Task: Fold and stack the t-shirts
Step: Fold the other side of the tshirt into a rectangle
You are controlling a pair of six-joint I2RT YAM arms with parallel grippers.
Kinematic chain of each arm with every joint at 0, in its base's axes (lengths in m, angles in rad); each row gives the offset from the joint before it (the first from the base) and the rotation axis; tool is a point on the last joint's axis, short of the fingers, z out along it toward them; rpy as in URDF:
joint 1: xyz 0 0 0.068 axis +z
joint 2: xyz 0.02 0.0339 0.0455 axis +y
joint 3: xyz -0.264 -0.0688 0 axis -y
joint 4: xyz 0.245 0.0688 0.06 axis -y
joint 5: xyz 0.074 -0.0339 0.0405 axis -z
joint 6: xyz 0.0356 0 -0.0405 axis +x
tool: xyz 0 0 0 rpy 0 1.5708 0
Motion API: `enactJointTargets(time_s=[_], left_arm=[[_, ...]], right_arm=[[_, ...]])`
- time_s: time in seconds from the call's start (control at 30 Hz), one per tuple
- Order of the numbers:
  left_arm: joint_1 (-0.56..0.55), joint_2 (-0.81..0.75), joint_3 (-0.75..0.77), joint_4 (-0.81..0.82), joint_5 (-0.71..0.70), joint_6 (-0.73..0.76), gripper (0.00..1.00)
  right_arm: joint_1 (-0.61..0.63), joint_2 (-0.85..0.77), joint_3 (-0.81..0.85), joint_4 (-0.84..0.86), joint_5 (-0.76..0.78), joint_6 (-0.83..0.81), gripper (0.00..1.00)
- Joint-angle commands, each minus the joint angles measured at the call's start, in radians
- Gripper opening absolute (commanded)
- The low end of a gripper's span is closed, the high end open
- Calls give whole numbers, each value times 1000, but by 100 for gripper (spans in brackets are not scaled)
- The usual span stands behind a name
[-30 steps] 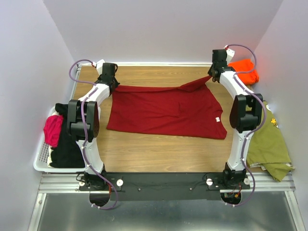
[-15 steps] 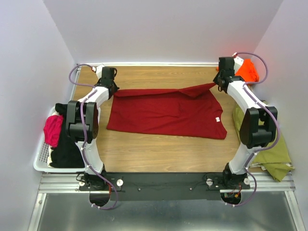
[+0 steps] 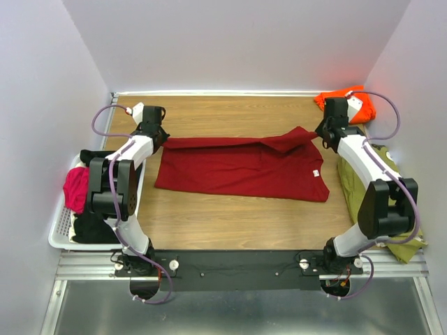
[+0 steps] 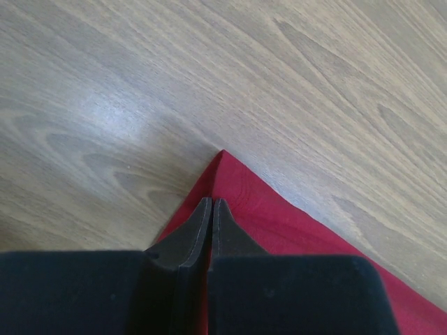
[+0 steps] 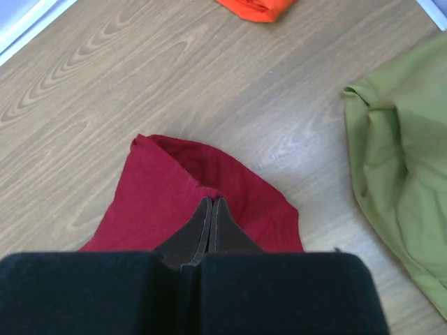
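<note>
A dark red t-shirt (image 3: 241,167) lies spread on the wooden table with a small white label (image 3: 316,173) near its right edge. Its far edge is folded toward me. My left gripper (image 3: 159,137) is shut on the shirt's far left corner (image 4: 230,185). My right gripper (image 3: 323,132) is shut on the far right corner (image 5: 202,178), which is bunched up in folds. A bright orange t-shirt (image 3: 349,100) lies folded in the far right corner; its edge shows in the right wrist view (image 5: 255,7).
An olive green shirt (image 3: 380,202) lies along the table's right edge, also in the right wrist view (image 5: 405,160). A white basket (image 3: 61,234) at the left holds black and pink clothes (image 3: 77,187). Walls close in on three sides.
Both grippers have pulled the red shirt's far edge toward the near side, folding it over. The right arm has swung right, uncovering the orange shirt.
</note>
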Motion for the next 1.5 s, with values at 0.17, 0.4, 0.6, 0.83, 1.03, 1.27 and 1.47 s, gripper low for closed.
enactJointTargets(time_s=[0.17, 0.4, 0.6, 0.83, 1.03, 1.27, 1.47], left_arm=[[11, -36, -51, 8, -8, -36, 10], [11, -36, -114, 28, 7, -62, 10], [11, -10, -160, 34, 21, -87, 13], [6, 12, -180, 59, 36, -46, 24], [-43, -13, -191, 51, -45, -41, 44], [-52, -76, -197, 36, -123, -61, 57], [-113, -125, -179, 33, -175, -59, 58]], right_arm=[[-13, -153, -174, 3, 37, 36, 1], [-13, -156, -268, 2, 54, 51, 1], [-13, -141, -343, -2, 56, 89, 1], [-13, -101, -406, -3, 62, 120, 9], [-12, -102, -402, -3, 50, 120, 19], [-13, -174, -416, -2, 65, 102, 22], [1, -231, -420, 0, 63, 89, 23]])
